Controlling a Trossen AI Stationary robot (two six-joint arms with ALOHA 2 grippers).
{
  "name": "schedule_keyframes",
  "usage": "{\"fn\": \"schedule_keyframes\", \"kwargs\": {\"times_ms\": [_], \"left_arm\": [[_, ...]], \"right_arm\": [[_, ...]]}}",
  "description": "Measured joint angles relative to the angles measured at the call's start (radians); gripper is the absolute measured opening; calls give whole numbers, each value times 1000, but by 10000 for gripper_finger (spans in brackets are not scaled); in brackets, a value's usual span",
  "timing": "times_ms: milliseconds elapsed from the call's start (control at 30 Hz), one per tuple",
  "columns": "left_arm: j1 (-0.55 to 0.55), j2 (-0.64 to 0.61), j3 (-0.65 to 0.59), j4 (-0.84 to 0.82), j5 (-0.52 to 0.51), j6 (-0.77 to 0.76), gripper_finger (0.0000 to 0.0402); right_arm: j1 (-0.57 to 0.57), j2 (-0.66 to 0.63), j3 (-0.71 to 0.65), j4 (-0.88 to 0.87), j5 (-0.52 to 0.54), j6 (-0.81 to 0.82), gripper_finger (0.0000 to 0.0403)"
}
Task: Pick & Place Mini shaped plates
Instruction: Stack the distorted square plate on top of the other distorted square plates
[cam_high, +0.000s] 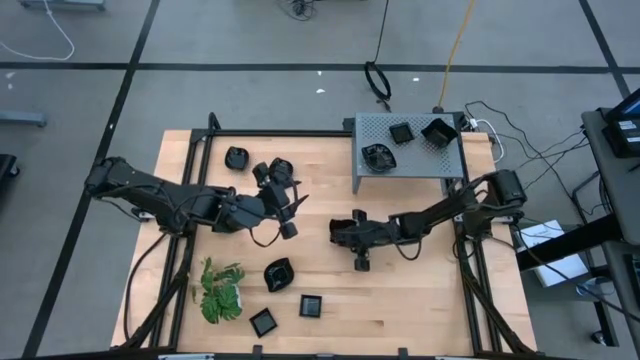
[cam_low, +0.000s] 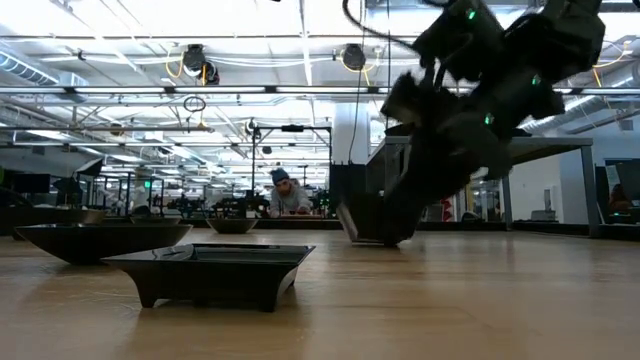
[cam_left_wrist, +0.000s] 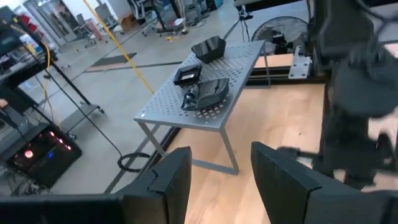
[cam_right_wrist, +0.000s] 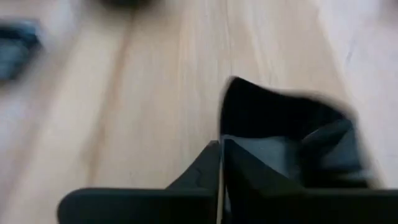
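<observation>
Plates are scattered over the wooden table (cam_high: 400, 300): one mini shaped plate (cam_high: 237, 157) near the far left corner, a leaf-like plate (cam_high: 278, 273) near the middle front, and two square plates (cam_high: 311, 306) and (cam_high: 264, 322) close to the front edge, just beside the green leafy plant (cam_high: 220, 292). Three more black plates (cam_high: 401, 133) sit on the perforated metal stand (cam_high: 380, 178) at the far right; the left wrist view shows them there too (cam_left_wrist: 205, 90).

At the table's centre the right gripper (cam_high: 358, 262) reaches down to the surface, its fingers pressed together on the rim of a small black plate (cam_right_wrist: 280, 124), which stands tilted on its edge against the wood in the right wrist view. In the low view this gripper (cam_low: 385, 235) meets the table behind a square plate (cam_low: 210, 270) in the foreground, with a person (cam_low: 290, 195) seated far off in the room.

To the left of it, the left gripper (cam_high: 290, 215) hovers above the table with its fingers (cam_left_wrist: 168, 180) spread apart and nothing between them, near another plate (cam_high: 282, 167).
</observation>
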Motion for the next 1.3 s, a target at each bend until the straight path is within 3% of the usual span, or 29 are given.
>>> {"fn": "schedule_keyframes", "kwargs": {"times_ms": [267,467,667,867,1033,1300], "left_arm": [[-8,0,0,2,-17,64,172],[-7,0,0,4,-78,64,172],[-7,0,0,5,-80,64,172],[-7,0,0,5,-80,49,172],[-11,0,0,5,-80,4,172],[-37,-20,0,2,-79,-34,172]], "right_arm": [[12,-273,1,-1,15,37,2],[-13,-522,1,-47,191,40,1],[-58,-653,1,-150,123,109,3],[-52,-542,1,-298,32,206,35],[-18,-363,1,-240,-57,217,91],[58,-102,1,-99,-57,47,158]]}}
